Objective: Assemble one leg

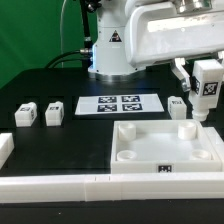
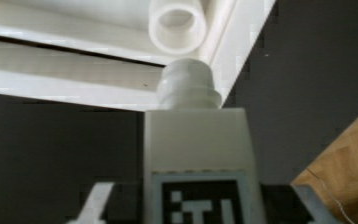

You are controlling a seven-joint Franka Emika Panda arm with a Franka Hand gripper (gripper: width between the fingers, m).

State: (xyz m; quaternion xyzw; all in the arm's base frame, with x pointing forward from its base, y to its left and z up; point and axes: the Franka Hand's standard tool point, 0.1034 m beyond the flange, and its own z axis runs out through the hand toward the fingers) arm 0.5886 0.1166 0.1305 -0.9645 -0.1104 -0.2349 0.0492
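My gripper (image 1: 207, 82) is shut on a leg (image 1: 206, 92), a small white block with a black-and-white tag, and holds it upright with its round peg pointing down. The leg hangs just above the far corner, on the exterior view's right, of the large white square panel (image 1: 150, 152), close to that corner's round socket (image 1: 186, 129). In the wrist view the leg (image 2: 197, 140) fills the middle between my fingers (image 2: 96, 205). Its peg tip lies just short of the socket (image 2: 176, 25). I cannot tell whether it touches the panel.
Two more legs (image 1: 27, 113) (image 1: 54, 114) lie at the exterior view's left, and another (image 1: 176, 105) lies beside the panel. The marker board (image 1: 118, 104) lies in the middle. Long white bars (image 1: 50, 185) lie along the front and at the left (image 1: 5, 150). The robot base (image 1: 110, 50) is behind.
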